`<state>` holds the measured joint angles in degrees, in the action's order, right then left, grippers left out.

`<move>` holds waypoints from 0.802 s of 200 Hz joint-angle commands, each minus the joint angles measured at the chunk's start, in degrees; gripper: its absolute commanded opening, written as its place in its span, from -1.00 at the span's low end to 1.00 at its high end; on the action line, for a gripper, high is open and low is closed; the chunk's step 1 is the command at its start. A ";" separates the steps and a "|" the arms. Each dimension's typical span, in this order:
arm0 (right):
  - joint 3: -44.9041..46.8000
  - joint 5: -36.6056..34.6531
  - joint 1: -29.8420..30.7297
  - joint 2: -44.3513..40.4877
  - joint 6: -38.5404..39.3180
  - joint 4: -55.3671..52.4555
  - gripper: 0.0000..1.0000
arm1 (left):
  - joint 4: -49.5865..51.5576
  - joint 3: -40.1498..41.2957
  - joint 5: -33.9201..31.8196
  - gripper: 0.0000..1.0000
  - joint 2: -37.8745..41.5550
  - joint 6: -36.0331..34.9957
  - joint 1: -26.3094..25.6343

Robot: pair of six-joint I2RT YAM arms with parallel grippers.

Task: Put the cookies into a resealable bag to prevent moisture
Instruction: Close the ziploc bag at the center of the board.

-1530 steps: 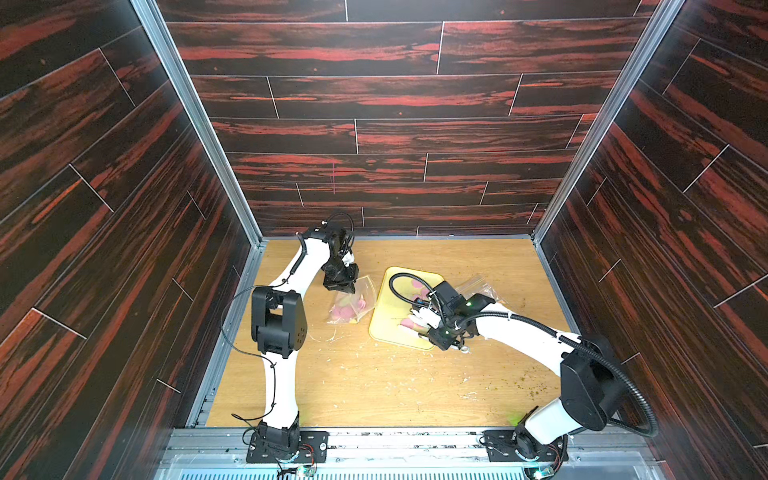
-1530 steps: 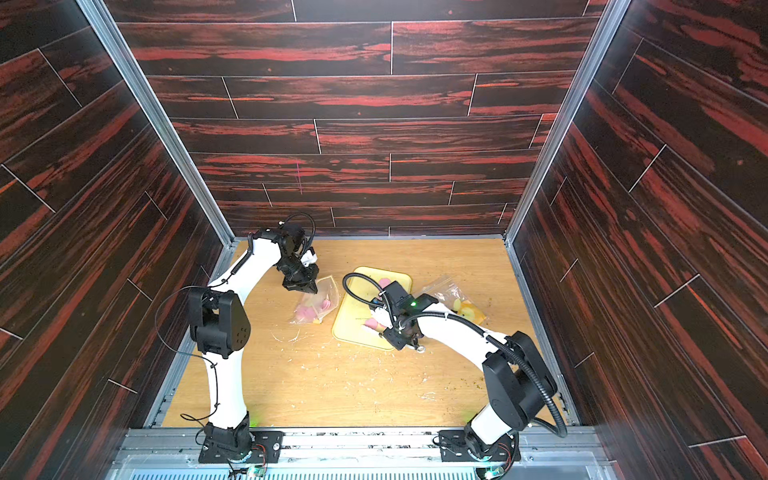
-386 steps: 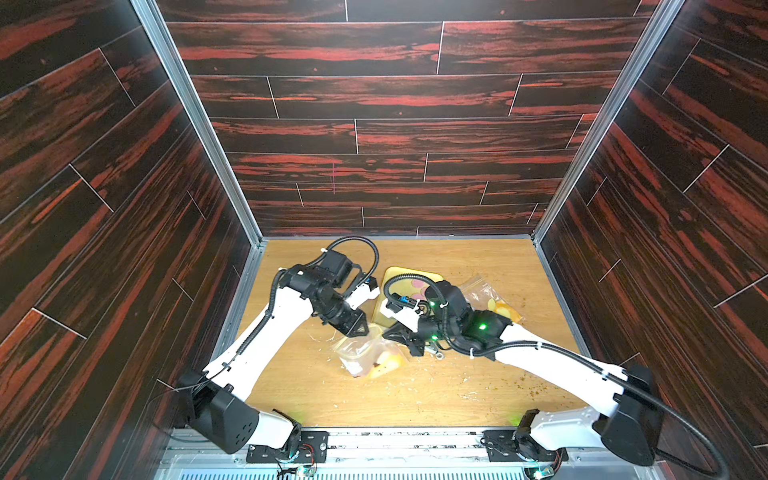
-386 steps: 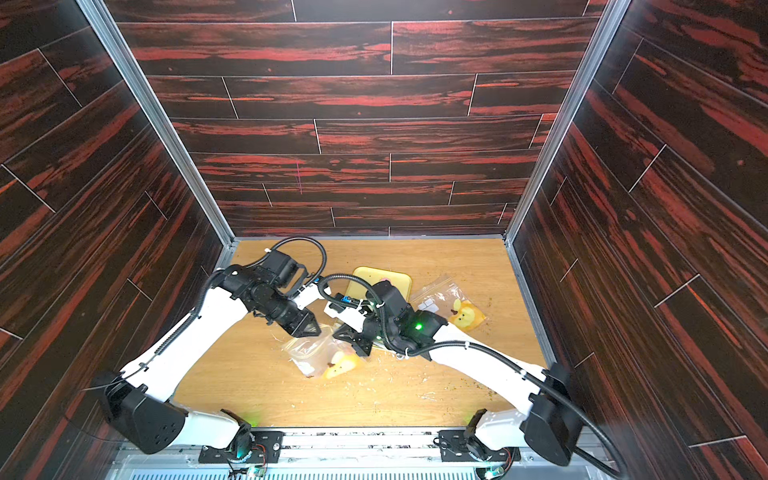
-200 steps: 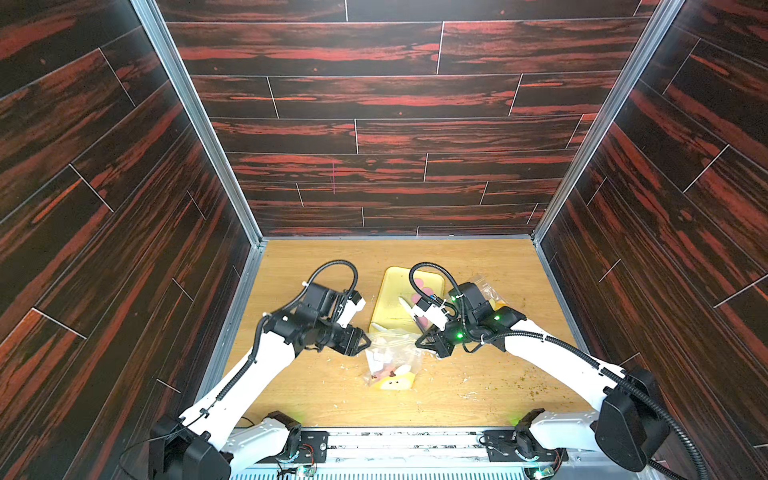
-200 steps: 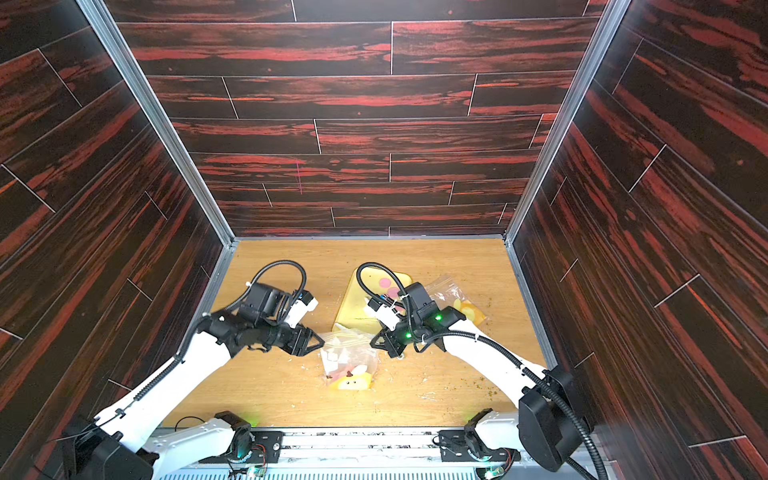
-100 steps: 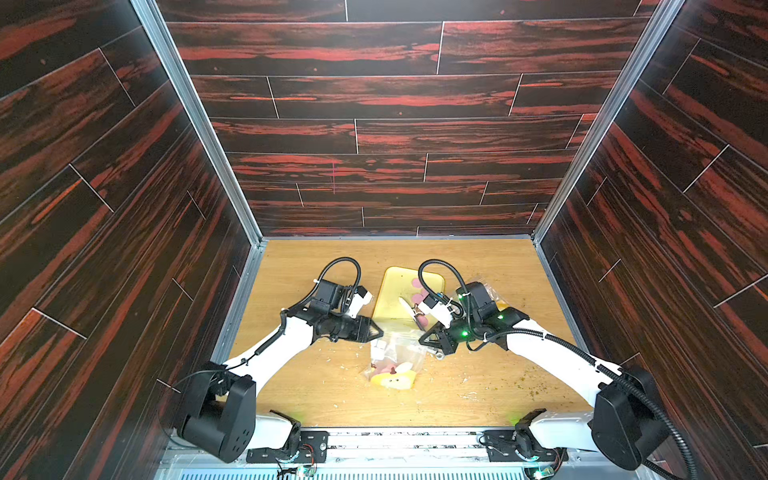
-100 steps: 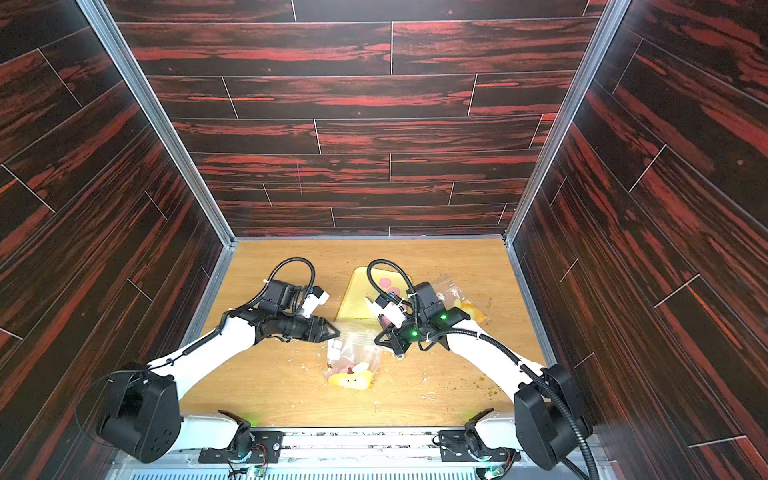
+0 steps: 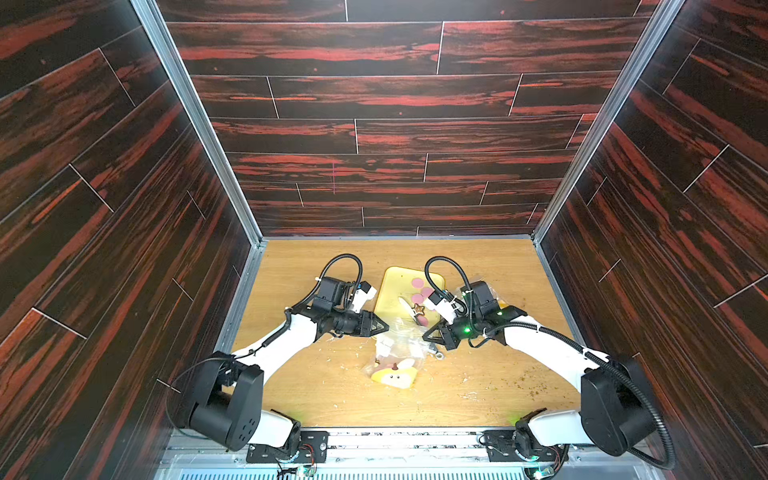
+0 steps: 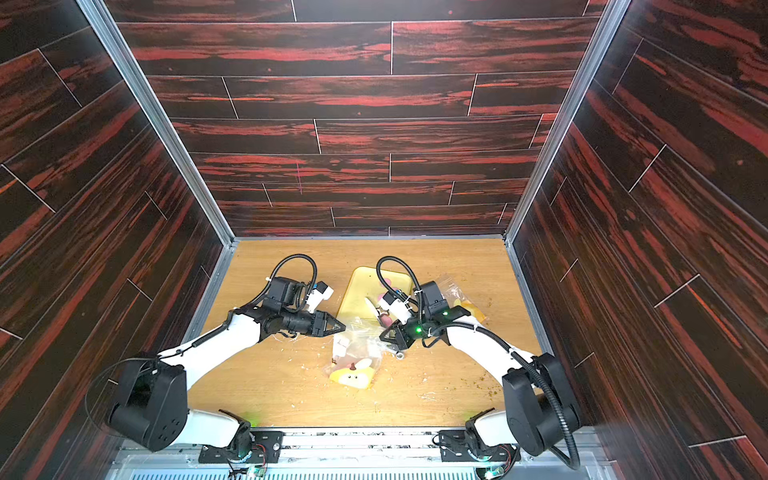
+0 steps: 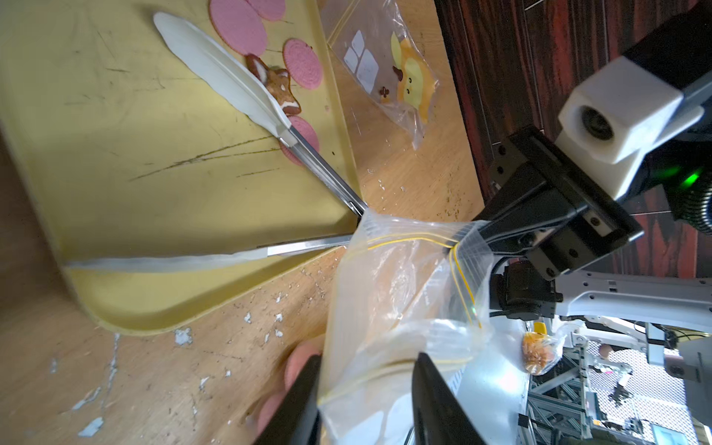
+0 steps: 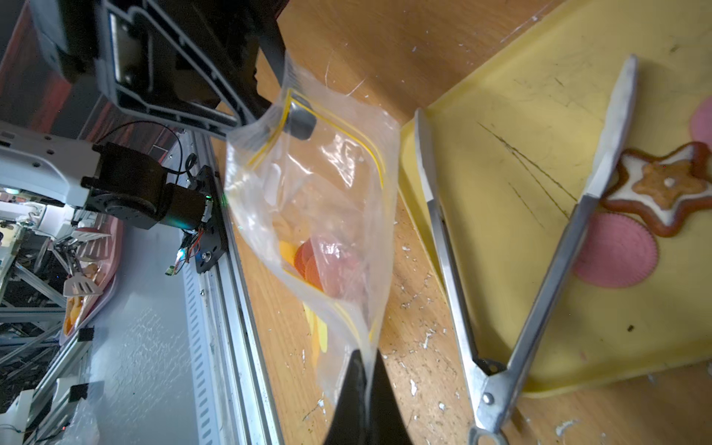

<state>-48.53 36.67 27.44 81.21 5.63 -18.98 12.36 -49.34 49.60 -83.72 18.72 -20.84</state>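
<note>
Top view: right tool [image 9: 429,335] raised; pinching bag [image 9: 400,345].

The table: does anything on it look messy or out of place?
Yes. Pale crumbs litter the table beside the yellow tray, and the tongs lie half off the tray's edge, one tip overlapping the star cookie.

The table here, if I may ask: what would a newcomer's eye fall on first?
A clear resealable bag is held up mid-table between the shut right gripper and the left gripper, whose fingers straddle its rim, with pink discs inside. Just behind it, a yellow tray holds more pink cookies, a star cookie and tongs.
</note>
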 commanded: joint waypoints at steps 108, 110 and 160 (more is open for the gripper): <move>1.25 0.25 -2.51 2.83 0.71 0.31 -1.00 | 8.16 -3.85 1.40 -1.00 -3.20 -3.88 2.24; 1.25 0.25 -2.55 2.77 0.70 0.23 -1.00 | 8.92 -4.12 1.20 -1.00 -3.31 -4.15 2.35; 1.97 1.32 -3.09 1.90 -0.26 0.27 -1.00 | 18.55 -8.13 -1.44 -1.00 -0.61 -7.84 3.65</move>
<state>-47.81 36.93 25.12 83.31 5.54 -17.89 23.75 -55.44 49.84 -86.98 14.20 -18.57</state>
